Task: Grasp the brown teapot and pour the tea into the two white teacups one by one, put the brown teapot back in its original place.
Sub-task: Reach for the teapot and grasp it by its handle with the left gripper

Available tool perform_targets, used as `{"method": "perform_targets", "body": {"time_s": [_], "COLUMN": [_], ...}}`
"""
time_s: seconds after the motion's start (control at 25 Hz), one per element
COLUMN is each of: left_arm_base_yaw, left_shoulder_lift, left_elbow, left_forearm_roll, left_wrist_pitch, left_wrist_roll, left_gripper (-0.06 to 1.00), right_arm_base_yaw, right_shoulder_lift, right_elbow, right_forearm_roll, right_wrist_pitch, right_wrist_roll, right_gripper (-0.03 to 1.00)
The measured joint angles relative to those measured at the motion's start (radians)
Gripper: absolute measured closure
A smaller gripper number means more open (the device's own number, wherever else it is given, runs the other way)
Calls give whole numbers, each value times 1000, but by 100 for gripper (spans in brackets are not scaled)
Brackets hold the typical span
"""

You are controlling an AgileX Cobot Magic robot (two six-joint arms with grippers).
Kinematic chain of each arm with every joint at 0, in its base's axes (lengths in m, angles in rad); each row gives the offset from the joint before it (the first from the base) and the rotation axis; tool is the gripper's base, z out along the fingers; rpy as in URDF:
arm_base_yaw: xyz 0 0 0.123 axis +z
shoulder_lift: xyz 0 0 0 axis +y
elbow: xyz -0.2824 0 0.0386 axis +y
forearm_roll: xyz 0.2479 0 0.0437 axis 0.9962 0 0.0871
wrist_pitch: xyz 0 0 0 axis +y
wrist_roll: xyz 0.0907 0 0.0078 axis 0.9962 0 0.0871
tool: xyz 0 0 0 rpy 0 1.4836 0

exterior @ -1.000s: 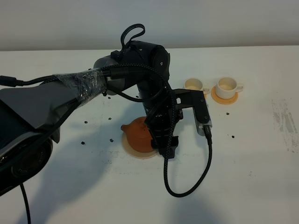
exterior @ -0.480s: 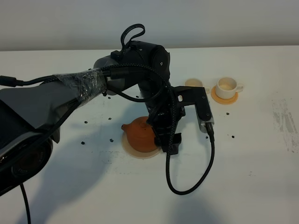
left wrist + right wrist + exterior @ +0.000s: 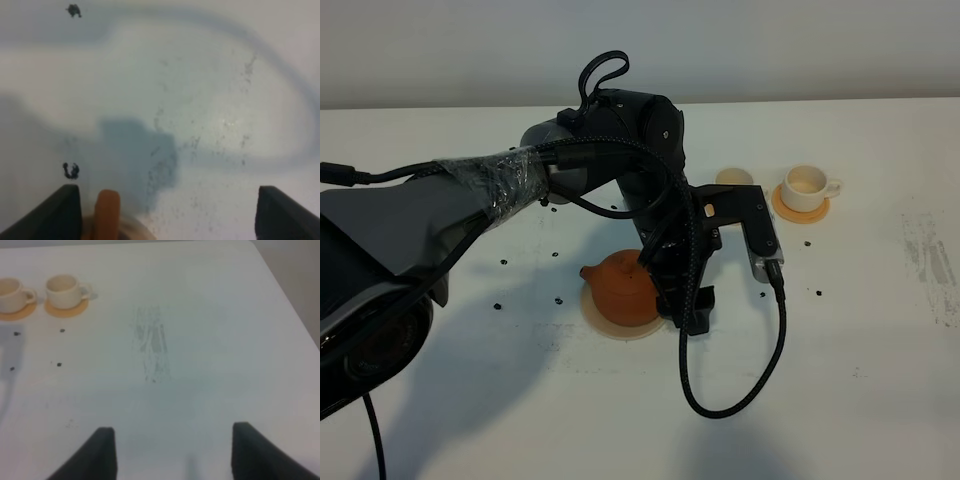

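The far edge of the white bench [image 3: 880, 380] runs across the whole exterior view, and wide bare surface is seen to the near side and to the right of the arm, marked only by a grey scuff mark [image 3: 930, 262] near the right edge and scattered black specks [image 3: 504, 263]. A corner of the bench is also seen in the right wrist view. The brown teapot [image 3: 618, 290] is seated on the tan coaster [image 3: 610, 326] near the middle of the bench, with its spout turned left. To the far right of it, one white teacup [image 3: 807, 181] is set on an orange coaster [image 3: 792, 210], and the other white teacup [image 3: 733, 178] just to its left is partly hidden behind the arm's wrist housing. The room between teapot and cups is taken up by that housing and by a looping black cable [image 3: 740, 390]. The left gripper [image 3: 167, 212] is lowered at the right side of the teapot with its fingers [image 3: 67, 212] spread wide; the teapot's handle [image 3: 107, 212] is seen between them, just beside one finger, and nothing is clasped. Whether the finger is touching the handle cannot be told. The right gripper [image 3: 172, 455] is held over bare bench, spread open and empty.
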Motion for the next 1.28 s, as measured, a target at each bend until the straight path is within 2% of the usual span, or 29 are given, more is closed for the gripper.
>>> {"method": "perform_targets", "body": {"time_s": [0.68,0.88,1.28], "left_arm_base_yaw": [2,5,8], "left_shoulder_lift": [0,0,0], "left_elbow": [0,0,0], "left_forearm_roll": [0,7,14], "left_wrist_pitch": [76,95,67], "left_wrist_roll": [4,5,7], "left_gripper": [27,30,33], "right_arm_base_yaw": [0,0,0], "right_shoulder_lift": [0,0,0], "right_elbow": [0,0,0], "right_forearm_roll": [0,0,0], "right_wrist_pitch": [0,0,0], "right_wrist_roll": [0,0,0], "right_gripper": [44,44,44]}}
